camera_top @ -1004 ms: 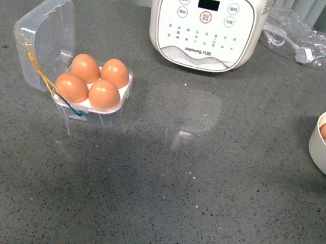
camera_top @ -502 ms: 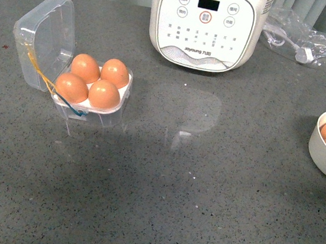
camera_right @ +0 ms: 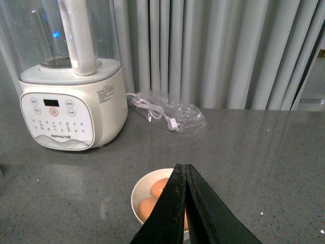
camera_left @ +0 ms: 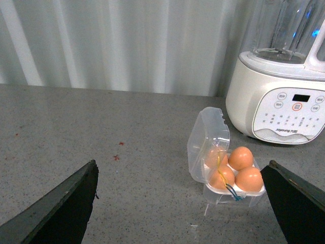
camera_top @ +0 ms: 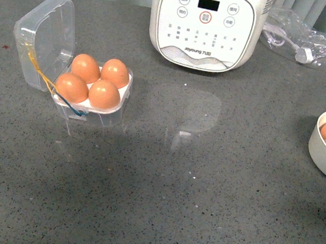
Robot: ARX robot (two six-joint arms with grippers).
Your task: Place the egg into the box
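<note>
The clear plastic box (camera_top: 96, 111) stands at the left of the table with its hinged lid (camera_top: 42, 41) open and an orange-brown egg (camera_top: 104, 94) in each of its round holes. It also shows in the left wrist view (camera_left: 231, 195). My left gripper (camera_left: 185, 203) is open and empty, back from the box. My right gripper (camera_right: 184, 170) is shut and empty, above a white bowl (camera_right: 142, 190) that holds more eggs (camera_right: 148, 207). Neither gripper shows in the front view.
A big white cooker (camera_top: 207, 26) with buttons stands at the back middle. A clear bag with a cable (camera_top: 304, 41) lies at the back right. The white bowl (camera_top: 319, 156) sits at the right edge. Curtains hang behind the table.
</note>
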